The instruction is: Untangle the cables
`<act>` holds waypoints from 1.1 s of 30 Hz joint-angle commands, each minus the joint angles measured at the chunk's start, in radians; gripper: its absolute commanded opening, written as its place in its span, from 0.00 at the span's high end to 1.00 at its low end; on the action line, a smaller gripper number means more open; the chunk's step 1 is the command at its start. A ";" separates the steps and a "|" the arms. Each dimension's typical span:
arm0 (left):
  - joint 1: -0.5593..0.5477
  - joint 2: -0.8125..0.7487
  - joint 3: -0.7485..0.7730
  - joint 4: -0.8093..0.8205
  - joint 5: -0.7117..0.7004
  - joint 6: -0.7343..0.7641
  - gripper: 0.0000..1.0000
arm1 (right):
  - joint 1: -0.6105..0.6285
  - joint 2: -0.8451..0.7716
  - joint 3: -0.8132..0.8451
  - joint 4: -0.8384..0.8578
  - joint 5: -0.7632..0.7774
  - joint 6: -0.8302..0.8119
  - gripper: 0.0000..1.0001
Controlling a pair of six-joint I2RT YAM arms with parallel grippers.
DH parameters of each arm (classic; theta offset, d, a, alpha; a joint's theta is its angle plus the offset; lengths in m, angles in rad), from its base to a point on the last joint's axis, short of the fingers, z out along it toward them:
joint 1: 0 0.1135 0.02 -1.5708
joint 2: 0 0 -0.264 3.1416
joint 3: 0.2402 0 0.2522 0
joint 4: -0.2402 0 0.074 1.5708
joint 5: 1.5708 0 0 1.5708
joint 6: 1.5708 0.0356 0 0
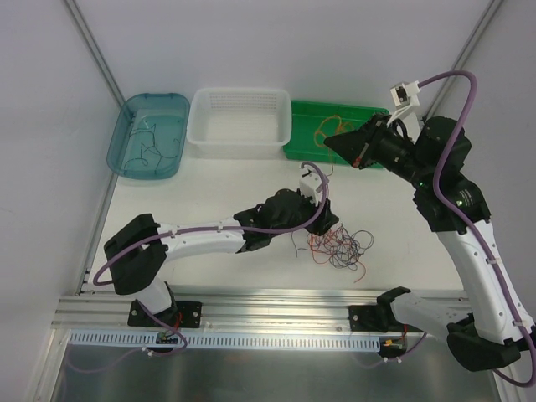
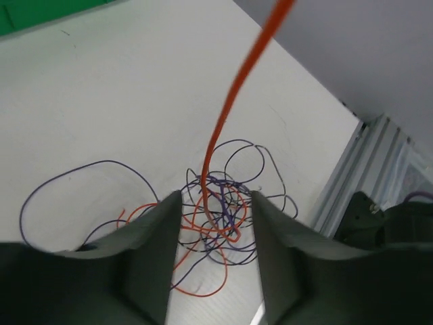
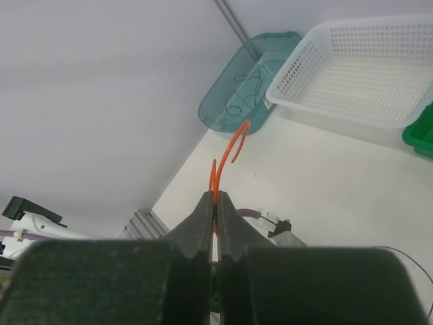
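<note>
And there were the cables (image 1: 339, 243), a loose tangle of orange-red, purple-dark and black loops lying on the white table (image 1: 209, 197), at about four o'clock from the table's middle in the overhead view. The left end effector (image 1: 325, 224) sat right at the tangle's ten o'clock edge. From its own wrist camera the tangle (image 2: 223, 223) lay directly below, and the left end effector (image 2: 214, 200) had its two dark fingers (image 2: 152, 237) standing apart on either side of the knot, open, with nothing pinched between them. Out of that gap rose one orange cable (image 2: 230, 115), climbing steeply toward one o'clock and off the top of the frame.

Over at twelve o'clock from the tangle, the right end effector (image 1: 333, 142) hung above the near rim of the green tray (image 1: 368, 113). Its wrist view settled it: the right end effector (image 3: 215, 198) was clamped tight on the orange cable (image 3: 233, 145), whose ends curled up past the fingertips.

Along the far edge of the table sat three containers in a row: a teal bin (image 1: 126, 117) at ten o'clock with thin dark wires (image 1: 146, 146) inside, a white basket (image 1: 240, 100) at twelve, and the green tray at one o'clock, holding orange loops (image 1: 328, 126).
</note>
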 commanded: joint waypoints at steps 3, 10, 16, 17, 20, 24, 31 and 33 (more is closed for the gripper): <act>-0.008 -0.026 -0.009 0.123 -0.083 -0.066 1.00 | 0.006 -0.026 -0.024 -0.006 0.051 -0.002 0.99; 0.001 -0.216 -0.069 -0.087 -0.156 -0.160 1.00 | -0.018 0.021 -0.119 -0.257 0.231 -0.100 0.86; 0.061 -0.394 -0.079 -0.332 -0.153 -0.262 1.00 | -0.032 0.015 -0.249 -0.314 0.229 -0.174 0.35; 0.079 -0.409 -0.090 -0.343 -0.144 -0.273 1.00 | -0.031 0.011 -0.268 -0.314 0.236 -0.178 0.33; 0.085 -0.451 -0.110 -0.364 -0.122 -0.299 1.00 | -0.028 0.006 -0.346 -0.294 0.204 -0.160 0.32; 0.087 -0.461 -0.113 -0.392 -0.115 -0.335 1.00 | 0.004 -0.037 -0.516 -0.121 0.135 -0.067 0.32; 0.091 -0.452 -0.106 -0.435 -0.153 -0.371 1.00 | 0.104 -0.054 -0.680 0.166 -0.015 -0.088 0.31; 0.093 -0.449 -0.096 -0.437 -0.156 -0.373 1.00 | 0.138 -0.055 -0.710 0.213 -0.020 -0.120 0.31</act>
